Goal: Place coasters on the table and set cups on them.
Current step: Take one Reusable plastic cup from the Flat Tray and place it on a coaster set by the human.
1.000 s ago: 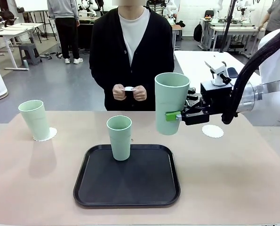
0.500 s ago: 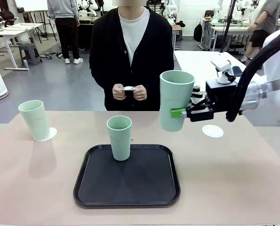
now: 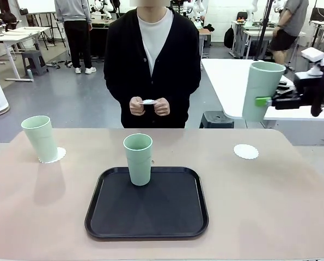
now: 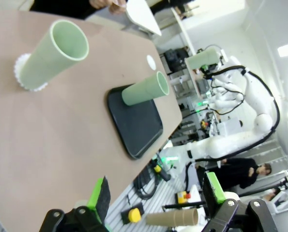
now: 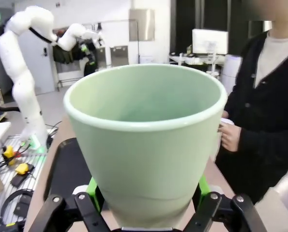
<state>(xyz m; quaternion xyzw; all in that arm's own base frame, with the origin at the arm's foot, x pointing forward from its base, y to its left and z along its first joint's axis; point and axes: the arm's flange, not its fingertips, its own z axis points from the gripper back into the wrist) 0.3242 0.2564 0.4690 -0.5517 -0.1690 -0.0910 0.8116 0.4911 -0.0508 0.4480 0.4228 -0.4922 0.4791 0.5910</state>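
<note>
Gripping a cup [image 3: 263,81] aloft at the right of the table [image 3: 260,212], right gripper [image 3: 266,101] clamped on it, bare coaster [image 3: 246,151] below, left gripper [image 4: 156,193] jaws apart.

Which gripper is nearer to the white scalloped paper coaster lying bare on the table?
Right. The right gripper, holding a mint-green plastic cup, hangs above the coaster, slightly to its right. The open left gripper is far off, beyond the black tray.

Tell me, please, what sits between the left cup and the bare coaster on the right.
In the front view, a black tray with a second cup standing near its far edge lies between the left cup and the bare coaster.
</note>
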